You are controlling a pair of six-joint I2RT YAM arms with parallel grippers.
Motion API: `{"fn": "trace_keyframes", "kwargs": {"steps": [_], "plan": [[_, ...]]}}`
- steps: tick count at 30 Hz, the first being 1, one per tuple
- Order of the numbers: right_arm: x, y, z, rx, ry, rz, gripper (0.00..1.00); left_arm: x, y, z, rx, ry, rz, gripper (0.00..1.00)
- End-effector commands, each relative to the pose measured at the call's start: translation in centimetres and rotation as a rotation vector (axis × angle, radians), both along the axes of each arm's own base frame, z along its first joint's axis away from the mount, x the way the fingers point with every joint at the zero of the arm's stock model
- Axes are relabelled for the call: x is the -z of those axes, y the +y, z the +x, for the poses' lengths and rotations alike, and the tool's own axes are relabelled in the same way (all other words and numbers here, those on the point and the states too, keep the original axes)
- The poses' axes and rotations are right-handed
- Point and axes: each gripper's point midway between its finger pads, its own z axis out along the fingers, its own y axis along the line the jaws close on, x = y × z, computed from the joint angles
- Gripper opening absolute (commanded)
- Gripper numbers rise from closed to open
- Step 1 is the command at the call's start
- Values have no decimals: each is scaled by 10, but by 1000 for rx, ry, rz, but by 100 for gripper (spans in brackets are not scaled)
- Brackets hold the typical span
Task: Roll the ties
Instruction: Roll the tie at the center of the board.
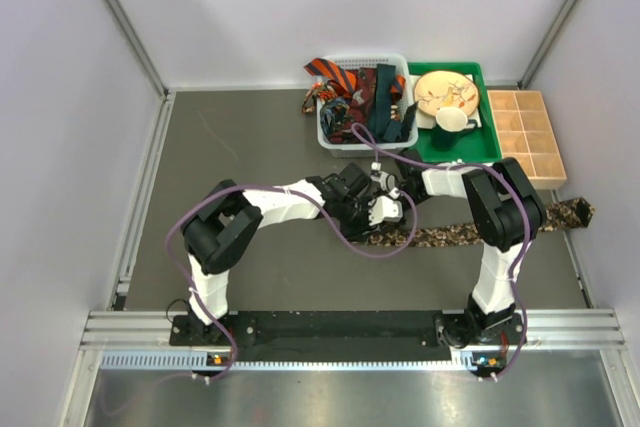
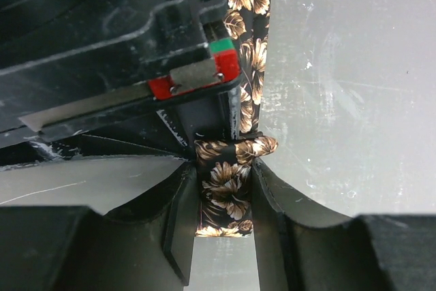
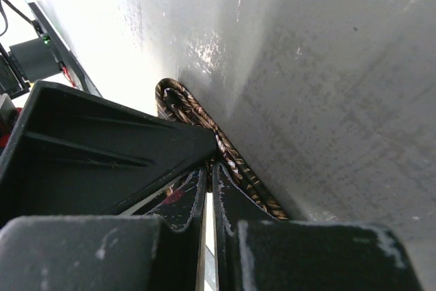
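My left gripper reaches in from the left with its fingers parted to the width of the speckled tie. They straddle the narrow end rather than squeezing it, and the cloth between them lies flat. Just beyond the fingers the tie crosses itself in a small first fold. Close up, the print is tan flowers on black. My right gripper meets the fold from the other side with its claw pressed almost together, only a thin slit of light showing. Its tips sit at the fold, but I cannot tell whether any cloth is caught between them. From there the tie runs flat along the table to the right, its wide end well beyond the right arm. I judge the roll has only just been started. Next I must turn the fold over itself, keeping the edges square and the free length straight. Behind stand a white basket with the remaining ties, a green tray and a wooden compartment box. No writing can be read; the only marking is a red and green patch on the right gripper.
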Motion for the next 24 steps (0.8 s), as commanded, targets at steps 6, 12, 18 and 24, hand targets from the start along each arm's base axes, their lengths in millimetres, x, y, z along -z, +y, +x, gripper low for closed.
{"fn": "trace_keyframes", "kwargs": {"steps": [6, 12, 18, 24], "plan": [[-19, 1, 17, -11, -78, 43, 2, 33, 27, 0, -19, -35, 154, 37], [-48, -15, 18, -1, -85, 71, 26, 41, 39, -9, -4, -19, 190, 34], [-59, -13, 18, 24, -61, 156, 38, 43, 38, -9, -3, -10, 193, 34], [-45, -4, 13, 23, -15, 202, 38, 42, 37, -9, 0, -2, 191, 34]]}}
